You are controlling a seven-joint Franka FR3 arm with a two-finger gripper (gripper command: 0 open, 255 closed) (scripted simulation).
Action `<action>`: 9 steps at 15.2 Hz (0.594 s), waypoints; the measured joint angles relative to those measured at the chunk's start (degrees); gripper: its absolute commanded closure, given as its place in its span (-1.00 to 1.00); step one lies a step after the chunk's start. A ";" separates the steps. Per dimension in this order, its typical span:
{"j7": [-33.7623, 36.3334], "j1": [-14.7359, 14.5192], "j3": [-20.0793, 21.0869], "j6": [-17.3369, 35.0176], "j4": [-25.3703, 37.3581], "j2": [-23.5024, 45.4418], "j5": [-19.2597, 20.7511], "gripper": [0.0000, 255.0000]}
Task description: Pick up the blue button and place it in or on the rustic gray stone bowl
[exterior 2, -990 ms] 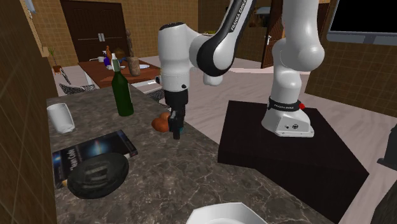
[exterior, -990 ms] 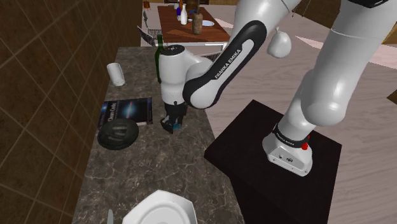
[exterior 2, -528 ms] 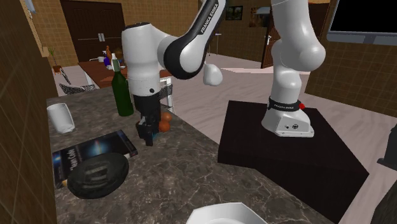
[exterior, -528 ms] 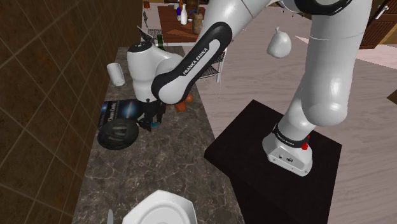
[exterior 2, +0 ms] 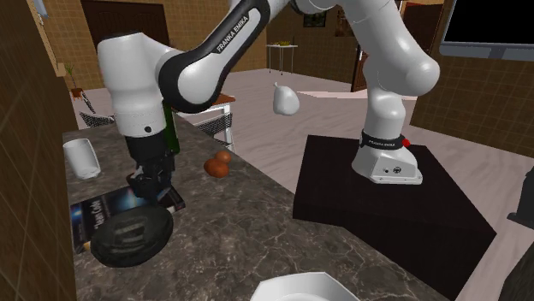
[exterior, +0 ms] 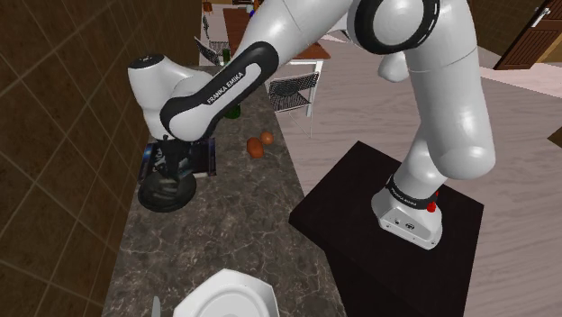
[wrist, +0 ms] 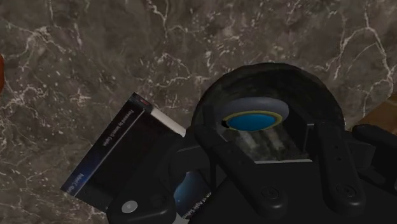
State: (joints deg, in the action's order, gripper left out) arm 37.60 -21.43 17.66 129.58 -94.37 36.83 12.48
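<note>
blue button (wrist: 253, 119) at the dark bowl (wrist: 273, 73), hand (wrist: 264, 132) a little wider than it

the wrist view has the blue button between the fingers (wrist: 331, 159), inside the bowl's rim. a sliver of bowl shows between its grey edge and one finger, so it isn't clasped. it is round, with no long axis, blue face turned up at the hand. the second exterior view has the hand above the bowl's rim, beside a book (exterior 2: 94, 214) on the bench (exterior 2: 257, 231), a white cup (exterior 2: 83, 158) well apart.

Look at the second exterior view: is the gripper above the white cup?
No, the gripper hangs at the dark bowl, and the white cup stands well apart from it.
</note>
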 measured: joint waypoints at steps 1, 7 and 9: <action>-0.06 -0.62 -0.19 -1.64 3.55 1.91 0.16 1.00; -1.29 -4.34 -1.56 -10.69 26.12 15.27 1.00 1.00; -1.33 -4.56 -1.76 -10.27 27.16 16.70 1.16 1.00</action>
State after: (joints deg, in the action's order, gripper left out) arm 36.27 -26.00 15.90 119.31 -67.21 53.54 13.65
